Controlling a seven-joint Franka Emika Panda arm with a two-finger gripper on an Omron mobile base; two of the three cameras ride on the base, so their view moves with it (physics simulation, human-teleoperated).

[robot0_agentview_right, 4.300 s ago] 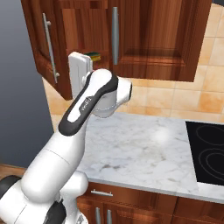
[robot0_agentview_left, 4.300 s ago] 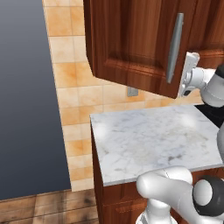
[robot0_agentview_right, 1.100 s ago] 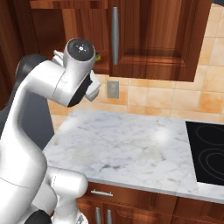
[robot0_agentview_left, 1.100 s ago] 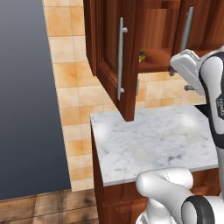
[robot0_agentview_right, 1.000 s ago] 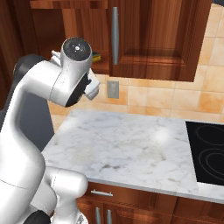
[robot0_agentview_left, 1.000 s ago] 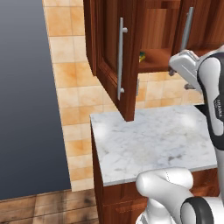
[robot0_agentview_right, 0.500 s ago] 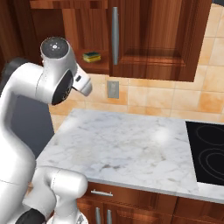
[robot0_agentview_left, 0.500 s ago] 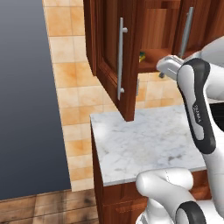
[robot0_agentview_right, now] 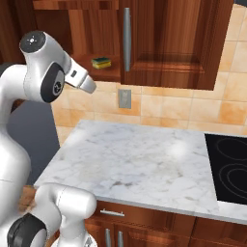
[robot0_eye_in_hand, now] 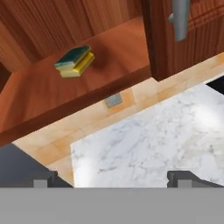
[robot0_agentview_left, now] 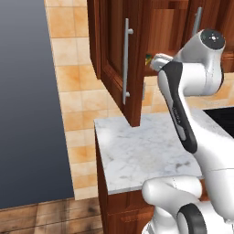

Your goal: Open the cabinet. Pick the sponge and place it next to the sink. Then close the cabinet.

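- Fingers (robot0_eye_in_hand: 189,177) of the gripper (robot0_eye_in_hand: 114,181) stand wide apart with nothing between them, above the marble counter (robot0_eye_in_hand: 166,135).
- Beyond them, the sponge (robot0_eye_in_hand: 75,61) lies on the shelf of the cabinet (robot0_agentview_right: 164,43), yellow with its green face up, well apart from the gripper.
- Cabinet's left door (robot0_agentview_left: 121,59) hangs open over the counter's edge; the right door is shut, its bar handle (robot0_agentview_right: 127,39) just beside the sponge.
- Black stovetop (robot0_agentview_right: 231,166) lies at the counter's right.

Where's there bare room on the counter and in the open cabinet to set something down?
The marble counter lies bare from the tiled wall to the stovetop. In the cabinet, the shelf has free wood around the sponge. It gets tighter by the closed door's handle.
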